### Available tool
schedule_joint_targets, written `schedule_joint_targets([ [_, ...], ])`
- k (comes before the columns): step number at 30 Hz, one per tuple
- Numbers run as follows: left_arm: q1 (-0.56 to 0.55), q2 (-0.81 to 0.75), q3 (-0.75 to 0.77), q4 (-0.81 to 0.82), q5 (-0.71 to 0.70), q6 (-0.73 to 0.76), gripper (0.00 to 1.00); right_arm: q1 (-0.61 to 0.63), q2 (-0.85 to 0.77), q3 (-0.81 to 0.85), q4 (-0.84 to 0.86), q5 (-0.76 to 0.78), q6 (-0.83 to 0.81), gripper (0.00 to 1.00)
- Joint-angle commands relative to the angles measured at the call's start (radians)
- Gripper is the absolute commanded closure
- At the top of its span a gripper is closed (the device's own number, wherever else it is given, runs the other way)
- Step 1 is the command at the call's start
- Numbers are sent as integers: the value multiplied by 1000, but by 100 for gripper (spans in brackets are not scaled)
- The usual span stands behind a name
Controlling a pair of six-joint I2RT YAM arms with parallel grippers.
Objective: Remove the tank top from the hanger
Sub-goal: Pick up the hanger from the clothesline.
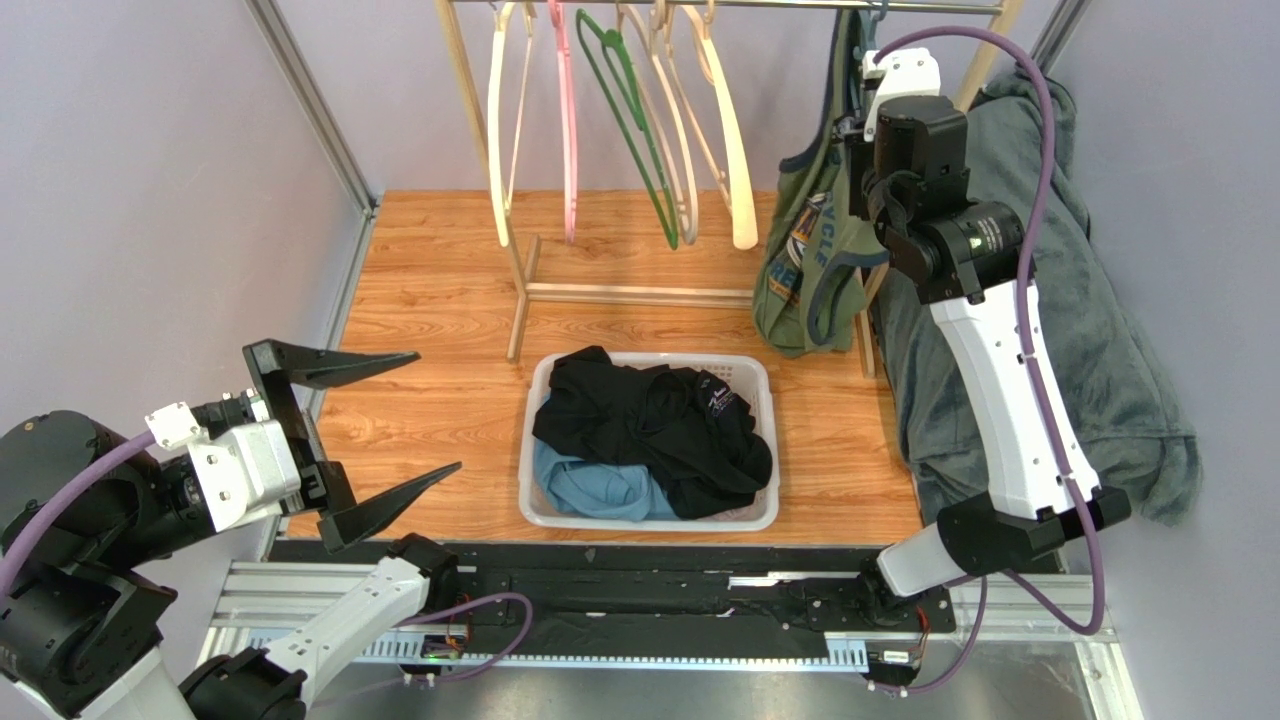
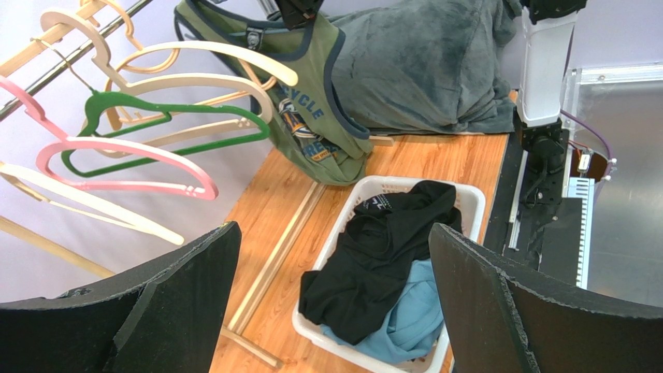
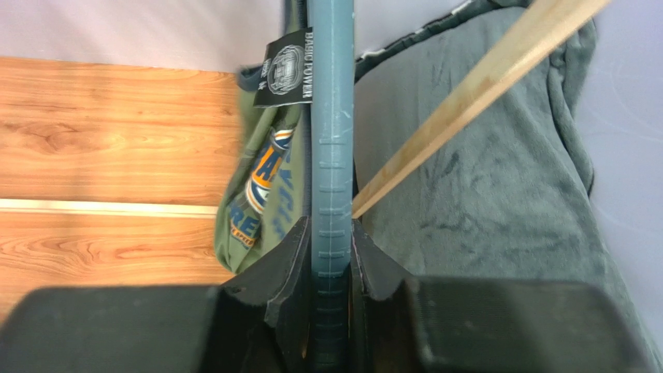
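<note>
An olive green tank top (image 1: 801, 270) with a printed logo hangs on a blue-grey hanger (image 3: 332, 116) at the right end of the clothes rail. It also shows in the left wrist view (image 2: 311, 101) and the right wrist view (image 3: 257, 194). My right gripper (image 1: 867, 143) is raised to the rail and, in its wrist view (image 3: 331, 227), is shut on the hanger's ribbed bar. My left gripper (image 1: 436, 413) is open and empty, high at the left, far from the tank top; its wrist view (image 2: 333, 233) looks over the basket.
A white laundry basket (image 1: 646, 525) with black and light blue clothes sits mid-floor. Several empty hangers (image 1: 631, 120) hang on the wooden rack, whose base bar (image 1: 631, 293) crosses the floor. A grey blanket (image 1: 1112, 345) is heaped at the right.
</note>
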Motion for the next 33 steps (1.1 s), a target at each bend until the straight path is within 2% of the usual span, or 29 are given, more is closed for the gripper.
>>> schedule_joint_targets([
  [1,9,15,11,6,1,-27,1,0,32,92,4,-45,1,100],
  [6,9,8,1,4,-10,-21,1,0,25,107,73,-55,-15,100],
  [12,9,5,-11,3,-13,-18,1,-2,-57,92,248,-91,-36,100],
  [17,9,2,-8,0,-14,-15,1,0,-48,138,216,-109,-35,100],
  [24,9,-8,-13,-2,-22,-11,1,-11,-120,-60,312,-98,-21,100],
  [26,9,-8,-6,-2,-23,-11,1,-17,-63,-2,260,-111,-4,100],
  [29,9,-8,-3,-5,-25,-8,1,-19,32,188,54,-111,30,100],
  [30,9,-9,-3,-5,-28,-8,1,-17,76,217,-23,-112,36,93],
  [31,8,-9,-3,-5,-25,-8,1,-17,86,242,-48,-111,45,67],
  [33,9,-9,-5,-5,-26,-10,1,-17,87,231,-71,-117,53,55],
])
